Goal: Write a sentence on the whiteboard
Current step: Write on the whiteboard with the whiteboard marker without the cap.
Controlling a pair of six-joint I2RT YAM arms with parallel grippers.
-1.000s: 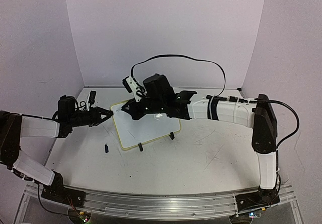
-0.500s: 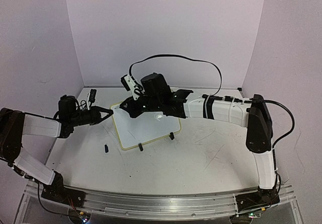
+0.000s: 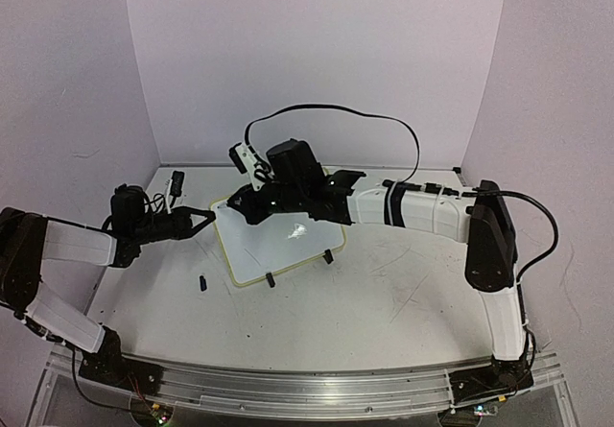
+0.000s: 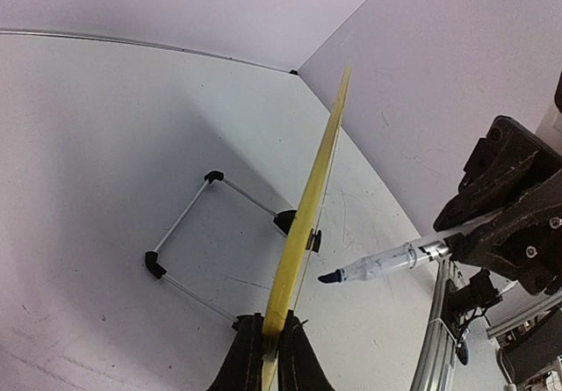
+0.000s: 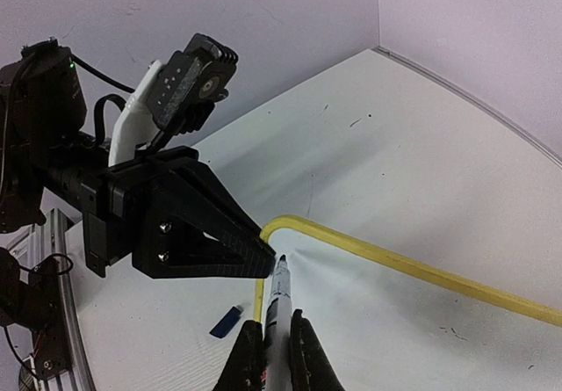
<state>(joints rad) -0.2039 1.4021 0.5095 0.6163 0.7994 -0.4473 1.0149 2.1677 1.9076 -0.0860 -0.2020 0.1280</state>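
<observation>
- Looking at a whiteboard (image 3: 283,240) propped at a tilt on a table (image 3: 403,302), resting on two black feet (image 3: 269,279), with its face turned toward the arms' bases.
- Clamping the board's far-left corner with the left gripper (image 3: 206,218), jaws pressed tight onto the yellow-green frame (image 4: 312,206). Pretty clear from the left wrist cam, both fingers (image 4: 250,356) hugging the edge.
- Reaching across the board's top from the right with the right gripper (image 3: 245,204), jaws squeezed together on a marker (image 5: 279,294).
- Pointing that marker's uncapped tip at the board's face right by the same pinched corner. Looks like a thin gap between tip and face from the left wrist cam, but can't really tell if it's touching.
- Spotting a wire stand (image 4: 189,233) with black ends behind the board, flat on the table.
- Also seeing a small blue bit (image 5: 226,322) lying on the table just off the board's left side, nearer the arms' bases, not touching the board.
- No writing to make out on the board's face.
</observation>
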